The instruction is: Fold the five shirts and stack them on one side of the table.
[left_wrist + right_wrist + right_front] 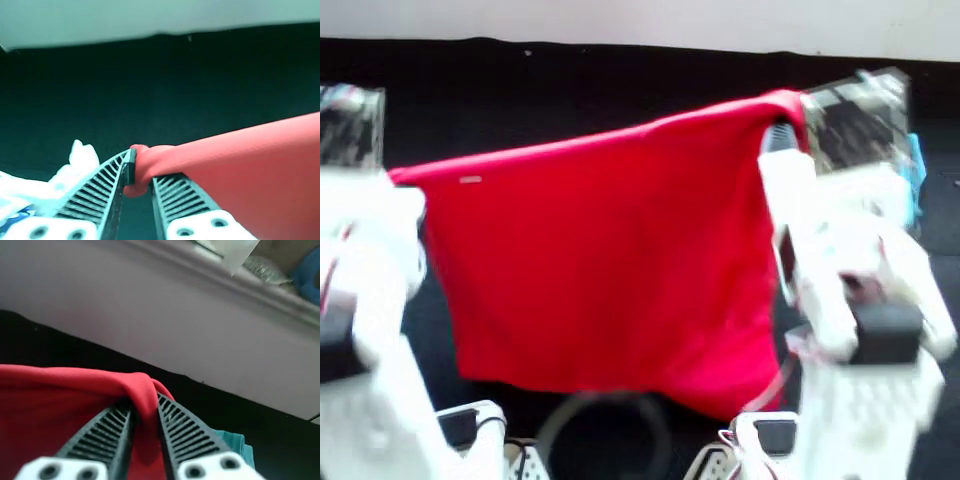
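A red shirt (610, 270) hangs spread in the air between the two arms, above the black table (620, 90). My left gripper (137, 170) is shut on one upper corner of the red shirt (250, 170), at the left in the high view. My right gripper (144, 410) is shut on the other upper corner of the red shirt (55, 415), which sits higher, at the right in the high view. The shirt's lower edge droops near the arm bases.
White and blue cloth (45, 185) lies on the table beside my left gripper. A teal cloth (235, 442) lies past my right gripper. A pale wall (150, 305) borders the table's far edge.
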